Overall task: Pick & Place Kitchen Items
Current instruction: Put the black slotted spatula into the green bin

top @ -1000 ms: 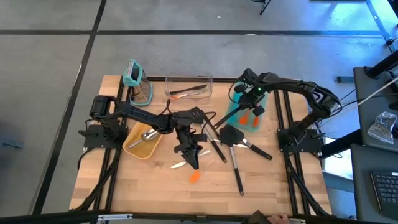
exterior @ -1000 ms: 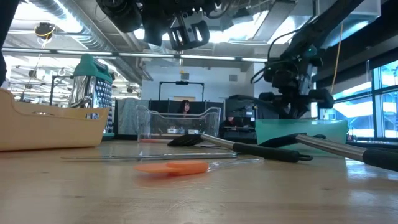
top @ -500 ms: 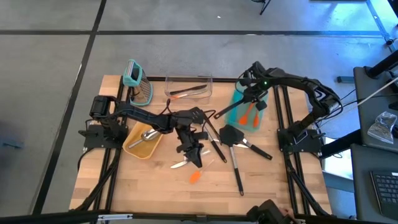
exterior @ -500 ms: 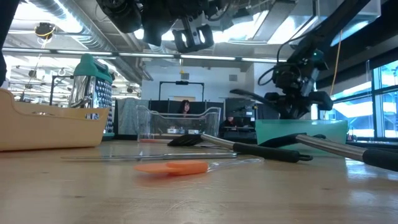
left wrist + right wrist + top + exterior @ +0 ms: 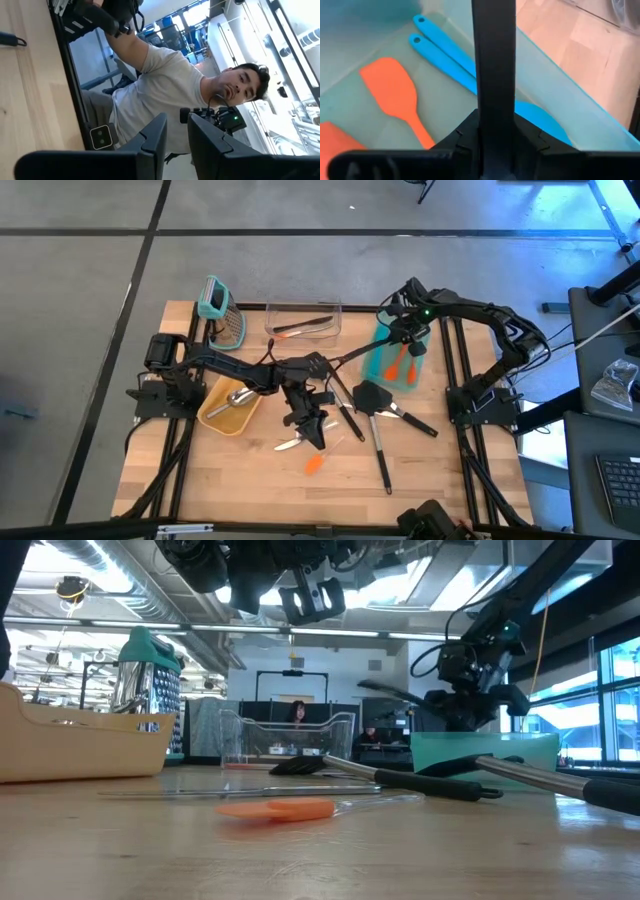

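Note:
My right gripper [image 5: 405,340] hangs over the teal bin [image 5: 383,340] at the far right, shut on a long black utensil [image 5: 365,353]. In the bin lie orange spatulas [image 5: 395,95] and blue ones [image 5: 445,50]. My left gripper [image 5: 305,425] hovers over the table's middle. Its fingers [image 5: 155,140] stand a narrow gap apart with nothing between them. Below it lie a silver piece [image 5: 287,445] and an orange spatula [image 5: 313,465]. To their right, black turners [image 5: 375,400] lie flat on the wood. My right gripper pinches the black utensil's flat handle [image 5: 494,75] between its two fingers, which slant down from above and lie across it. The handle's free end [image 5: 385,690] sticks out toward the table's left, past the bin's rim and clear of the table. The gripper hides the other end.
A clear bin [image 5: 303,320] with utensils stands at the far edge, with a teal-topped grater [image 5: 222,315] to its left. A tan bin [image 5: 215,415] at the left holds a silver scoop [image 5: 238,396]. A person shows beyond the table in the left wrist view.
My right gripper has moved a little toward the table's far right corner, over the teal bin, and turned. The black utensil has swung with it, so the free end now points more level toward the table's left. In the last half second the gripper has moved only slightly.

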Motion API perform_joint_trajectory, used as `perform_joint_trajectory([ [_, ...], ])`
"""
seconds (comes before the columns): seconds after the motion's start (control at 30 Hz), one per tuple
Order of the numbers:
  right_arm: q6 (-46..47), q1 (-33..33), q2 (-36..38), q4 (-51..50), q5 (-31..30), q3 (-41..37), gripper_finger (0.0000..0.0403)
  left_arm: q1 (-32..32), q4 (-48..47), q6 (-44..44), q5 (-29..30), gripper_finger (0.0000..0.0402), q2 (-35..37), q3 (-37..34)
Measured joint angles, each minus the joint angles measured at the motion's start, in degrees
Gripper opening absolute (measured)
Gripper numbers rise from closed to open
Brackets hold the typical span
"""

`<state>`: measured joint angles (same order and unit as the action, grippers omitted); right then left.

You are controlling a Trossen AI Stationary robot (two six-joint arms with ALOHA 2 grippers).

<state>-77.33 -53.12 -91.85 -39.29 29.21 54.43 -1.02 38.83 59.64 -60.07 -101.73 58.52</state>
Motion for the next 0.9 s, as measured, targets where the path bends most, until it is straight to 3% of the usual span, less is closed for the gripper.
perform_joint_trajectory([
  [0.37,-1.6,0.0,-5.5,1.7,0.8,0.1,0.0071,0.0,0.0,0.0,0.2,0.0075,0.0,0.0],
  [0.9,-4.3,2.4,-4.8,0.1,0.6,0.0,0.0071,0.0,-0.6,-0.9,-0.4,0.0075,0.0,0.0],
])
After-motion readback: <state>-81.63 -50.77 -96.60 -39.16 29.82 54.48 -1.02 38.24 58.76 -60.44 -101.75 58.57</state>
